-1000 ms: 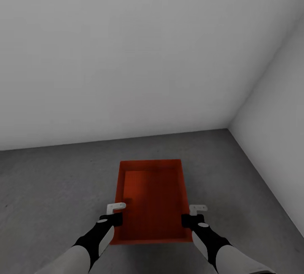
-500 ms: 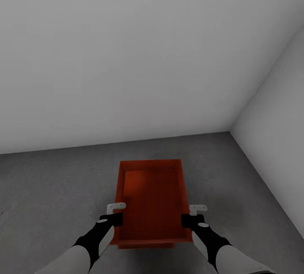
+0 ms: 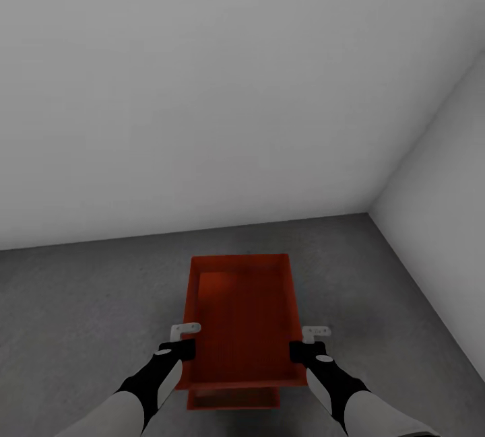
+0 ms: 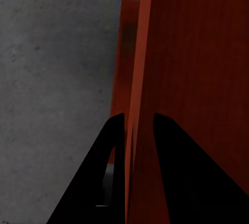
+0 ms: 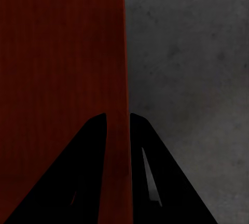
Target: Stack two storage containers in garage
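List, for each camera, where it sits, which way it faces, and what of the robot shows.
Head view: from the head, forward and down at a white-walled corner, the dark grey floor and the held container; both forearms, left gripper and right gripper show. A second container peeks out below.
Left wrist view: along the left gripper, its fingers astride the container's wall.
Right wrist view: along the right gripper, astride the opposite wall.
Shared: all views show the held container and grey floor.
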